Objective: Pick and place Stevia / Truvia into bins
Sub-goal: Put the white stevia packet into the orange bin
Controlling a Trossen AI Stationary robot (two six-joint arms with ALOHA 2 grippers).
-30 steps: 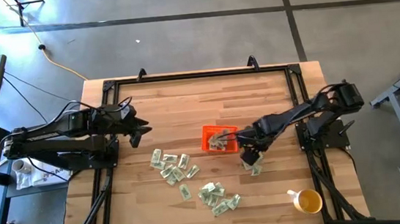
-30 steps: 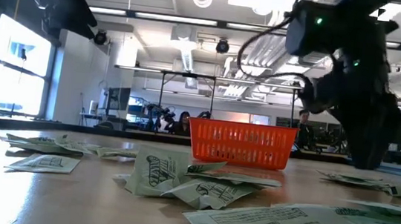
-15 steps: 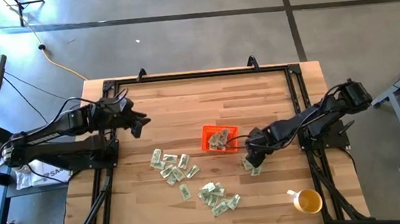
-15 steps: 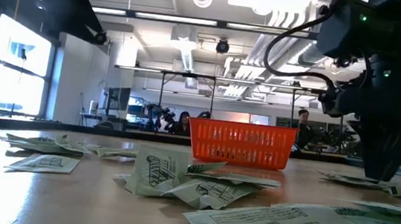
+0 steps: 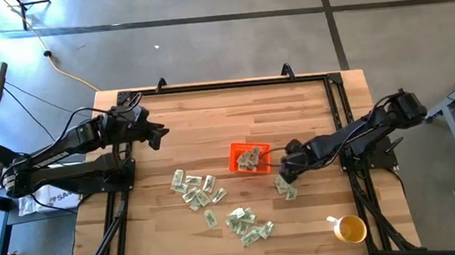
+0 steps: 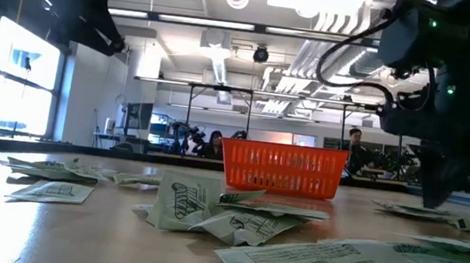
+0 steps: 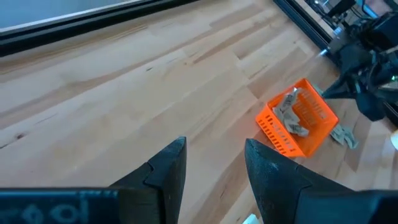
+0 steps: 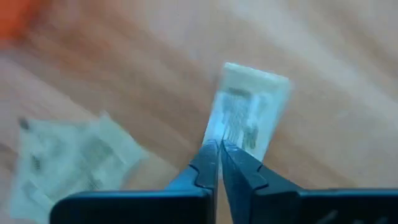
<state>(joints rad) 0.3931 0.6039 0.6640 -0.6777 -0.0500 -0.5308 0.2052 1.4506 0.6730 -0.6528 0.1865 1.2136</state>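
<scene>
- The right gripper (image 8: 219, 152) is low over the pale wooden plank surface (image 5: 210, 121), just beside the small shallow bright-orange plastic bin (image 5: 249, 158); its fingers (image 8: 239, 165) are pressed together on the edge of one small pale green and white paper sweetener packet (image 8: 249, 112), which stands up between them.
- Other flat paper packets (image 5: 286, 190) lie on the surface right by this gripper.
- The orange bin sits near the middle of the surface and holds a few packets (image 7: 289, 115).
- A loose scatter of more pale green and white packets (image 5: 196, 191) lies on the surface near the bin, with another cluster (image 5: 248, 223) closer to the front edge.
- The left gripper (image 7: 211, 171) hangs above bare wood, well apart from the bin; its fingers stand moderately apart with nothing between them.
- A yellow-and-white cup (image 5: 350, 229) stands near the front right corner.
</scene>
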